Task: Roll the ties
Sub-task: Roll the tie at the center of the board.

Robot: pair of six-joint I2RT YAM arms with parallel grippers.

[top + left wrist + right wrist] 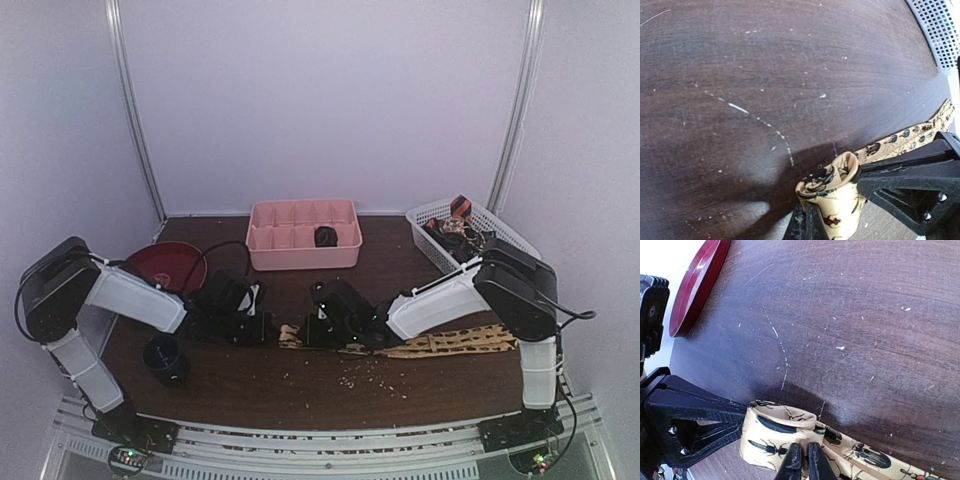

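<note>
A tan tie [450,343] printed with beetles lies along the table's front right. Its left end is wound into a small upright roll [832,197], which also shows in the right wrist view [772,432]. My left gripper [809,210] is shut on the roll's near wall. From the opposite side my right gripper [801,447] is shut on an outer layer of the same roll. Both grippers meet at the table's middle, left [262,322] and right [305,330]. The flat tail [875,460] runs away to the right. More ties [458,222] lie in the white basket.
A pink divided tray [303,250] at the back centre holds one dark rolled tie [325,237]. The white mesh basket [500,232] stands at the back right. A red plate [160,265] and a dark cup [165,360] sit on the left. Crumbs dot the front.
</note>
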